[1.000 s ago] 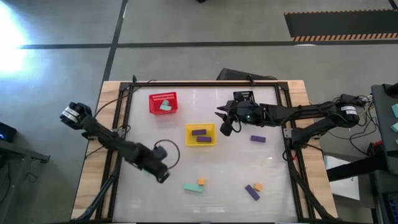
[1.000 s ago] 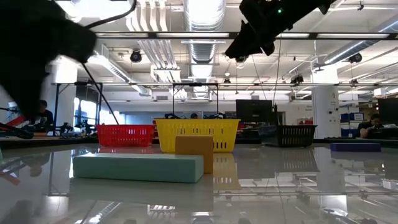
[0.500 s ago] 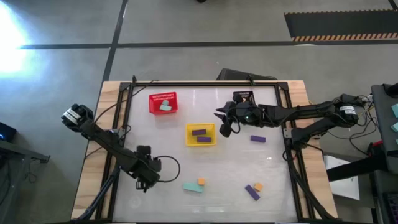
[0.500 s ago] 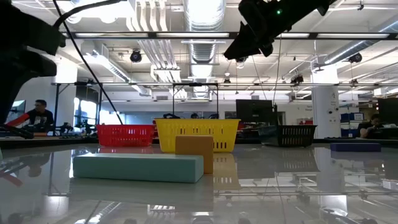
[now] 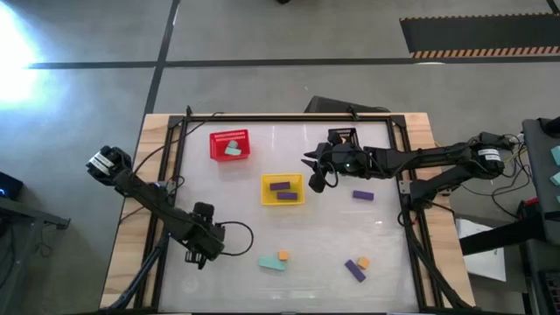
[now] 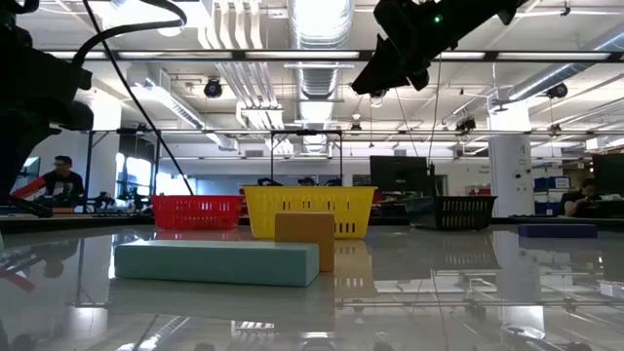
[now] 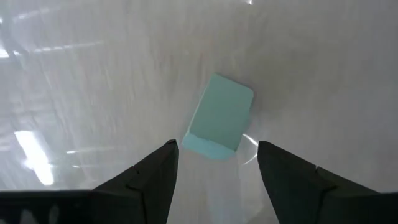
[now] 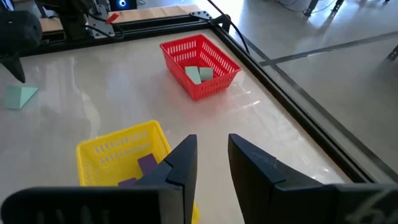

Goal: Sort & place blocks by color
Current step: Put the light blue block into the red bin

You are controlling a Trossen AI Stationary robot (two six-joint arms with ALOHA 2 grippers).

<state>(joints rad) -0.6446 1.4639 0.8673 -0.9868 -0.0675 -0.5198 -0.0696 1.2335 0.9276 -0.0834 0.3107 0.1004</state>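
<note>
A glossy white table top [image 5: 289, 219] framed in pale wood stands on a grey concrete floor; the low view looks across its mirror-like surface into a hall with ceiling ducts, where a person [image 6: 62, 181] sits at far left.

Three mesh baskets stand on the table. The red basket [image 5: 230, 145] holds teal pieces [image 8: 198, 74]. The yellow basket [image 5: 283, 189] holds two purple blocks [image 5: 280, 185]. A black basket [image 5: 343, 136] sits near the far edge, behind the right arm.

Loose blocks are matte and solid. A teal bar [image 5: 270, 263] lies touching an orange cube [image 5: 283, 255] near the front. To their right a purple bar [image 5: 354, 269] lies beside a small orange block [image 5: 363, 262]. A flat purple block [image 5: 363, 195] lies alone, right of the yellow basket.

The left gripper [image 5: 194, 255] is at the front left, above the table. Its fingers [image 7: 149, 180] stand wide apart, holding nothing. Between them its wrist view shows a teal wedge [image 7: 219, 117] lying on the surface, a block the high view does not show.

The right gripper [image 5: 317, 178] hangs just right of the yellow basket, raised above the table in the low view [image 6: 375, 73]. Its fingers [image 8: 179, 163] stand narrowly apart and hold nothing.

The right wrist view alone shows the contents of the baskets at an angle, and a teal wedge [image 8: 20, 95] lying beyond the yellow basket.
</note>
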